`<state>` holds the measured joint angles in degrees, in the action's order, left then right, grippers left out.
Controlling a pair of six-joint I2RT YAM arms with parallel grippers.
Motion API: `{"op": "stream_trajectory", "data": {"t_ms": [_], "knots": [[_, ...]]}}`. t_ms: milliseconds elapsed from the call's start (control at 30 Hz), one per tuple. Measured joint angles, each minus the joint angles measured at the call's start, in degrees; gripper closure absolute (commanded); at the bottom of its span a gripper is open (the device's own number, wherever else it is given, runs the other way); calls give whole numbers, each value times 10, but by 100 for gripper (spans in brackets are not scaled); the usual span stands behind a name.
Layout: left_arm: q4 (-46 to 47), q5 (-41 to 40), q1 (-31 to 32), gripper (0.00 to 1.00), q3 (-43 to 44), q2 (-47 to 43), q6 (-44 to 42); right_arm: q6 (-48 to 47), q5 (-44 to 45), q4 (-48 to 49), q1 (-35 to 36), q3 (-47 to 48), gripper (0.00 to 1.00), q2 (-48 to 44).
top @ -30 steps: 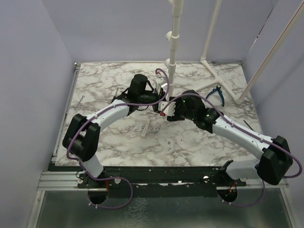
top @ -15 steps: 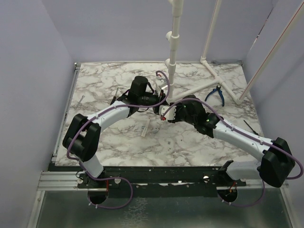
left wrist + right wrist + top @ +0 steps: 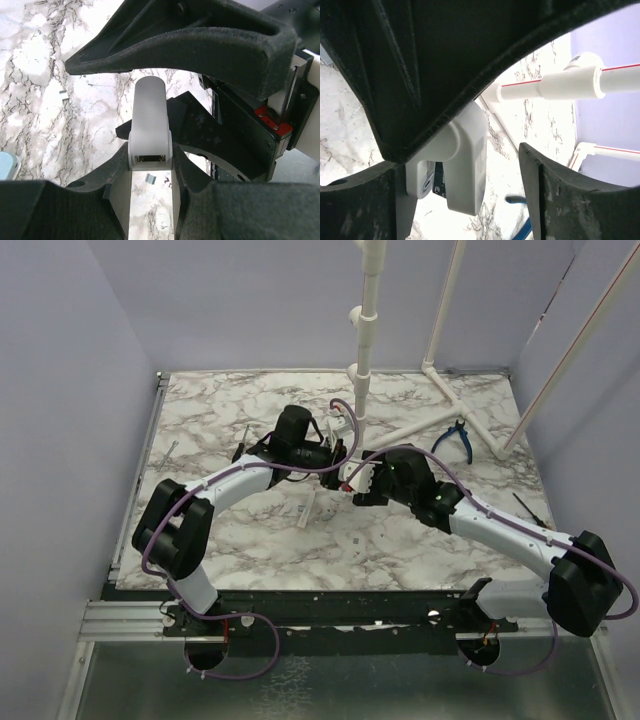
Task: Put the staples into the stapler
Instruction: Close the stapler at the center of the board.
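Left wrist: left hand clamps the stapler; right hand, open, crowds its edge.

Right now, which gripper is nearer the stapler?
Left. The left gripper is clamped on the stapler and holds it between its fingers. The right gripper is open next to it, with the stapler beside one finger and a gap to the other.

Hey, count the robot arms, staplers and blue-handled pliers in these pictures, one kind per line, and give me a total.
Robot arms: 2 (left arm, right arm)
Stapler: 1
Blue-handled pliers: 1
Total: 4
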<state>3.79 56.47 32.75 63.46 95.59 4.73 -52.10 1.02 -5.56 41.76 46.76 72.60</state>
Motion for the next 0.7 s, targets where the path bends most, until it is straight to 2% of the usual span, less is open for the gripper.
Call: {"op": "stream_trajectory", "data": {"t_ms": [167, 200, 267, 300, 433, 633, 667, 700], "knots": [[-8, 5, 0, 100, 0, 0, -7, 0, -1, -2, -1, 0, 30, 0], [-8, 5, 0, 100, 0, 0, -8, 0, -3, -4, -1, 0, 37, 0], [-9, 5, 0, 100, 0, 1, -9, -1, -5, -8, -1, 1, 76, 0], [-8, 4, 0, 100, 0, 1, -10, -4, -9, -12, -1, 1, 87, 0], [-10, 5, -3, 100, 5, 4, -5, -2, -9, -20, 0, 3, 99, 1], [-13, 12, -6, 100, 19, 20, -1, 6, -11, -27, -1, 3, 97, 1], [-14, 12, -6, 100, 20, 22, -1, 7, -11, -27, -2, 3, 81, 1], [-14, 14, -6, 100, 21, 23, -1, 8, -11, -28, -2, 3, 51, 1]]}}
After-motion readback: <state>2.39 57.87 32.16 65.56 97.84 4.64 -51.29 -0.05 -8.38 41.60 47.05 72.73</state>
